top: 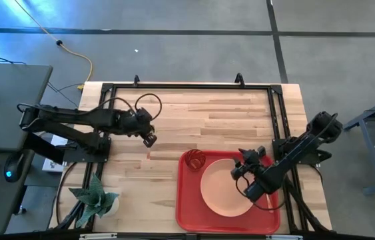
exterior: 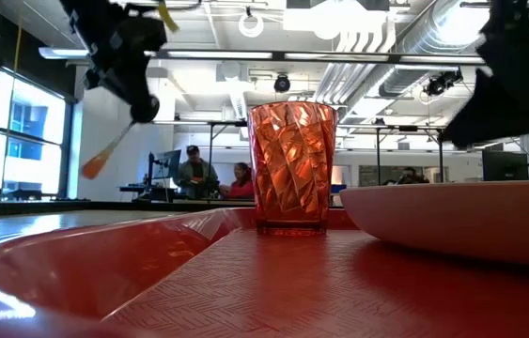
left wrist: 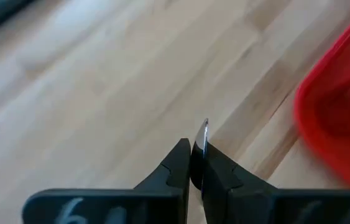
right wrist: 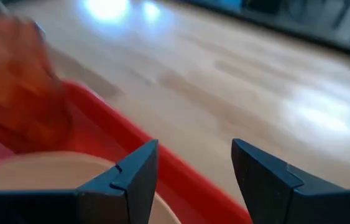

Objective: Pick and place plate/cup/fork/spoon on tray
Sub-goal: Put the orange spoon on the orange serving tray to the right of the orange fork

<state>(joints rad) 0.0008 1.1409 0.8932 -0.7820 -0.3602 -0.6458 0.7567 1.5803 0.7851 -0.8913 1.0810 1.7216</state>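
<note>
My left gripper (top: 149, 139) hangs above the bare wood left of the red tray (top: 187, 212). It is shut on a small utensil with a slim orange handle (exterior: 104, 155); I cannot tell whether it is the fork or the spoon. The peach-pink plate (top: 226, 188) and the orange-red cup (top: 194, 160) stand on the tray, the cup at its far left corner. My right gripper (top: 242, 175) is open and empty above the plate's right rim. Its wrist view shows the plate (right wrist: 38, 177), the cup (right wrist: 13, 93) and the tray's rim (right wrist: 181, 180). My left gripper pinches the utensil's silver metal end (left wrist: 204, 138) between its two fingers, a thin edge of metal showing past the fingertips. The fingers point down. The utensil is lifted clear of the table, and its orange handle (exterior: 98, 164) hangs slanting below the gripper.
A potted plant (top: 97, 197) stands at the table's near left corner. Black frame rails (top: 187, 85) run along the far and side edges. Bare wood lies between the left gripper and the tray. People sit in the room beyond (exterior: 212, 178).
</note>
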